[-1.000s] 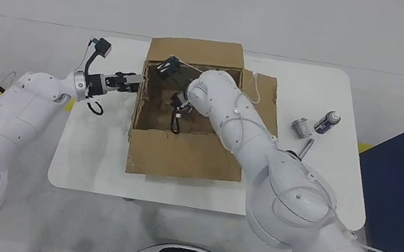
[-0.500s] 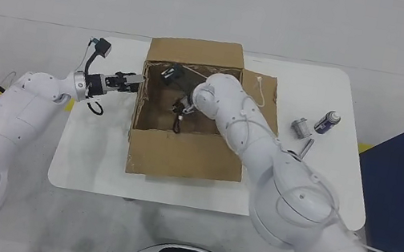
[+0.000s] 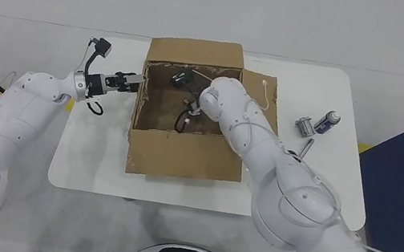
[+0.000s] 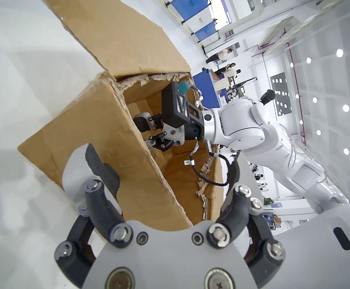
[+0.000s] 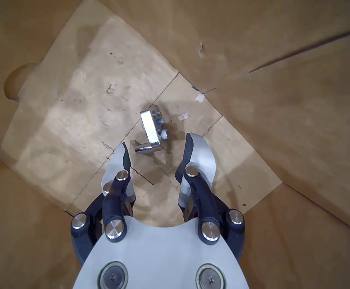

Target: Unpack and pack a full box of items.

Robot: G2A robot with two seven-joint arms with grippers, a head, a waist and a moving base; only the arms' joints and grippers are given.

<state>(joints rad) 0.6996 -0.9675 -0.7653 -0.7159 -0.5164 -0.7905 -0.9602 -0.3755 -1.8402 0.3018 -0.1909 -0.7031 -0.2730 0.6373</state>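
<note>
**Right gripper [image 5: 158, 146] poised over the metal bracket [image 5: 149, 127] in the box**

The cardboard box [image 3: 180, 155] sits mid-surface [image 3: 303, 201]. Loose pieces, a dark can [image 3: 327, 122] among them, lie at its 3 o'clock. The left gripper [image 4: 163, 161], at the box's 9 o'clock wall, has its fingers spread astride that wall. The right arm is nearer, its fingers apart and empty. The bracket lies on the box floor just past the fingertips, with its long axis along their reach, so they would likely close across its width. No writing is legible.
</note>
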